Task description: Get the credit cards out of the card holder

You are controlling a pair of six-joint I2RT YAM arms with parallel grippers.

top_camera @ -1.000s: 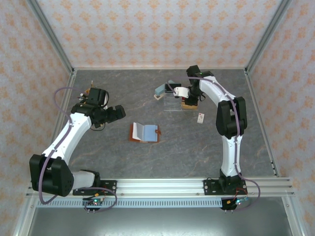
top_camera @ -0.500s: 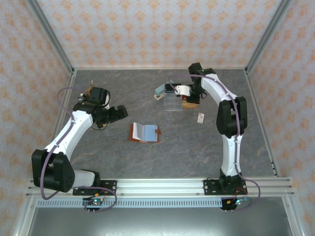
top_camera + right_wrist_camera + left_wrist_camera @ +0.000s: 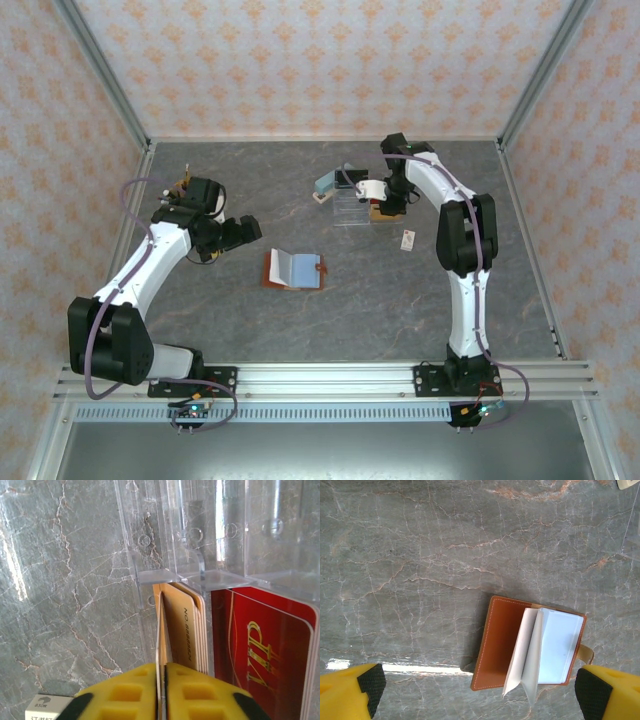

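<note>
The card holder [image 3: 293,269] is seen lying open on the grey marbled table [image 3: 200,320], a short way ahead of the left claw [image 3: 243,230]. In the left wrist view it is framed between the two fingers [image 3: 370,682], higher than their black pads. That claw is spread wide and nothing is held in it. The holder's spine is set roughly square to the line along which the fingers would close, so the open spread runs along that line. The left arm is judged clearly the nearer one. The right claw [image 3: 161,677] is well apart from the holder, at the clear acrylic organiser [image 3: 165,540].

The right claw's yellow fingers are pressed together on a thin tan card [image 3: 161,630], seen edge-on. Its free end reaches toward a slot of the organiser, just beside a stack of tan cards [image 3: 187,625]. A glossy red card [image 3: 265,650] with gold lettering is stood in the slot to that claw's right.

The holder's cover is smooth reddish-brown leather with pale stitching. Its inner pockets [image 3: 560,647] are soft, pale blue leaves, fanned like pages. Whether any card is left inside cannot be told. The cards are judged to be stiff, slick plastic, and the organiser hard and transparent.
</note>
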